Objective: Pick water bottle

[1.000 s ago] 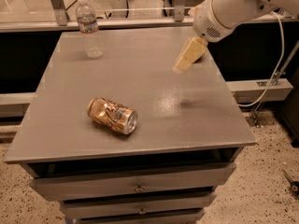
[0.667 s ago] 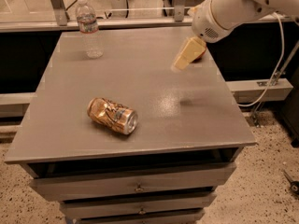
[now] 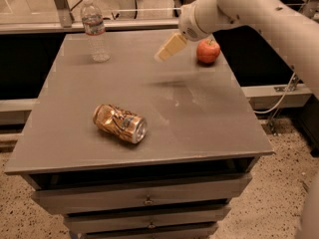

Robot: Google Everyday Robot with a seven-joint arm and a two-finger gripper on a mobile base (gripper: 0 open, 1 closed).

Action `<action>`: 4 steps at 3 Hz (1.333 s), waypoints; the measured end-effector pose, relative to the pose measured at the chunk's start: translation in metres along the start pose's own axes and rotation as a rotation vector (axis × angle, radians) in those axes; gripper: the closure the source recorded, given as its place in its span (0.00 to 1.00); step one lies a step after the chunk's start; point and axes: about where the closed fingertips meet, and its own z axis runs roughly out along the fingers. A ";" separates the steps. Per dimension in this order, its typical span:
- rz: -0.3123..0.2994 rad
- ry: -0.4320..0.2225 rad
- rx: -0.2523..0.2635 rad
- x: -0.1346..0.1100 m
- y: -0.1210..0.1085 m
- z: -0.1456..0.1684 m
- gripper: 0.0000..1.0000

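while the claw (image 3: 168,49) hovers near 1 apple (image 3: 208,51), its opening unclear, 1 water bottle (image 3: 94,31) and 1 can (image 3: 119,124) sit apart.

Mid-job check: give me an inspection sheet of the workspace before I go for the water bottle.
Surface: grey table, drawers below.
Job's things: water bottle upright at the far left corner, cap on.
Clutter: crushed can on its side, front left; red apple, far right.
Gripper: gripper above the far middle, left of the apple, well right of the bottle, nothing in it.
Cables: white cable right of the table.
Surroundings: speckled floor; metal rail behind.
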 end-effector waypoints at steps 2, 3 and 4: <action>0.047 -0.183 -0.037 -0.055 -0.008 0.090 0.00; 0.058 -0.270 -0.093 -0.084 0.006 0.114 0.00; 0.058 -0.340 -0.162 -0.110 0.025 0.130 0.00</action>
